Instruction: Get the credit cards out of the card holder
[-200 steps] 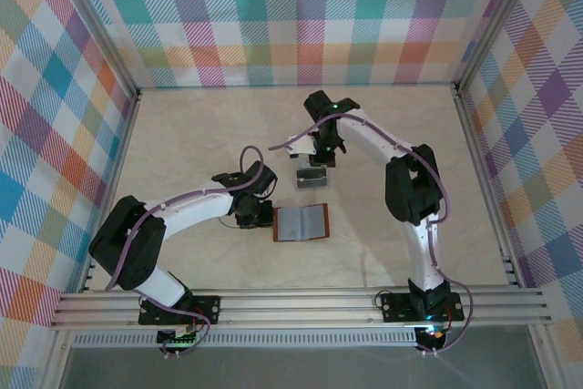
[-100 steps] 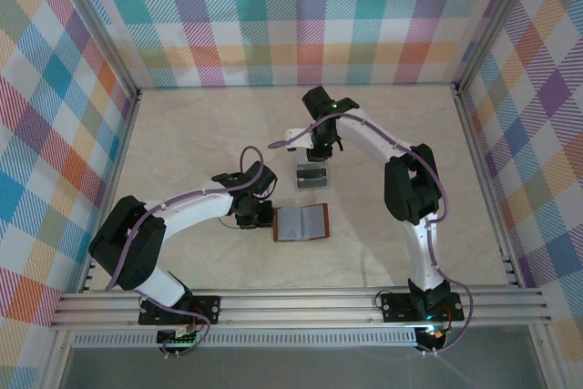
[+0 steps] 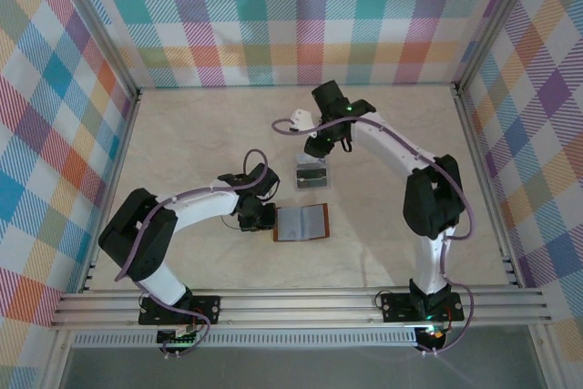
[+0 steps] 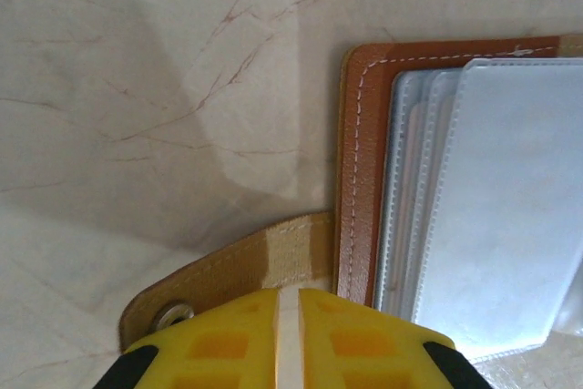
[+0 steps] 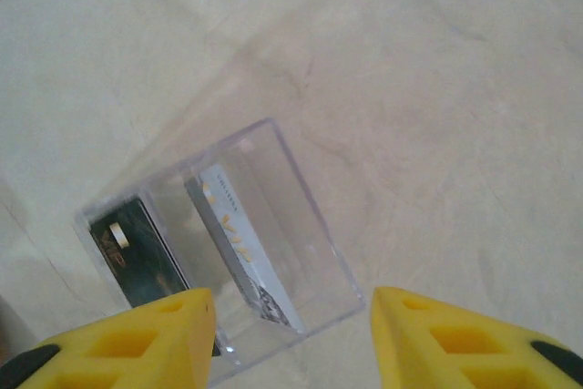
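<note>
Lettering on the credit cards [image 5: 241,243] in the clear box [image 5: 305,193] is partly readable. The right tool [image 5: 291,302] is hovering spread above them; the left tool [image 4: 289,302] is sitting closed by the strap of the card holder [image 4: 360,170] on the table [image 4: 164,88].

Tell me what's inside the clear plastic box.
Two cards: a dark card and a pale silvery card beside it. The dark card's lower end is covered by the right gripper.

Top overhead, far; wrists close, downward; left shares card holder [image 4: 357,179].
</note>
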Controlling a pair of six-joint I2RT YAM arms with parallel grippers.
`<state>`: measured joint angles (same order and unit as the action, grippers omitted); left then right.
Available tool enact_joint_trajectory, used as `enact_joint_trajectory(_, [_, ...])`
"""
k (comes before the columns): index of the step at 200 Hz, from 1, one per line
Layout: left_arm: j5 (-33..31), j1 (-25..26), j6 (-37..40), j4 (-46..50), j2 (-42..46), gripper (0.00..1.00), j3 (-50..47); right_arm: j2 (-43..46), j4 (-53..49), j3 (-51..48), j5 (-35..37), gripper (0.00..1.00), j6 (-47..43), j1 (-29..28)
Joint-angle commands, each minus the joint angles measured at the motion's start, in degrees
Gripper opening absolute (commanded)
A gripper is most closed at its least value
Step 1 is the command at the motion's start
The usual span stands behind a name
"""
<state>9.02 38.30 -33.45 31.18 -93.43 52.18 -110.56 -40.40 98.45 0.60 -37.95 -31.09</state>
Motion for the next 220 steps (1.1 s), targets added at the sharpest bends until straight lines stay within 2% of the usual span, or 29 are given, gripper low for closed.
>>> enact_joint_trajectory(1, [1.0, -0.6, 0.0, -0.3, -1.0, 0.1, 1.1, 0.2, 4.7, 0.2, 4.2, 0.48, 24.1, 0.6])
enact_joint_trajectory(11, [0.9, -0.6, 0.0, -0.6, -1.0, 0.1, 1.1, -1.8, 0.0, 3.3, 3.3, 0.44, 33.6, 1.1])
enact_joint_trajectory(25, [1.0, -0.6, -0.1, -0.9, -0.9, 0.1, 0.7, -4.0, -4.0, 6.4, -3.7, 0.4, 42.5, 1.6])
enact_joint_trajectory(43, [1.0, -0.6, -0.2, -1.1, -1.1, 0.09, 0.5, -3.7, 0.7, 3.0, -11.5, 0.39, 49.3, 1.6])
enact_joint_trajectory(53, [0.9, -0.6, -0.3, -1.2, -1.1, 0.09, 0.4, -3.2, 4.2, 0.6, -13.0, 0.38, 52.9, 1.7])
enact_joint_trajectory(68, [0.9, -0.6, -0.4, -1.4, -0.8, 0.09, 0.1, -4.4, 5.6, 0.3, -12.6, 0.3, 57.7, 1.8])
enact_joint_trajectory(102, [1.0, -0.6, -0.4, -1.5, -0.2, 0.09, -0.1, -7.9, 6.7, 2.0, -14.6, 0.25, 60.3, 1.9])
enact_joint_trajectory(220, [1.3, -0.7, -0.5, -1.5, 0.1, 0.09, -0.8, -11.2, 7.2, 0.3, -14.8, 0.23, 61.0, 2.0])
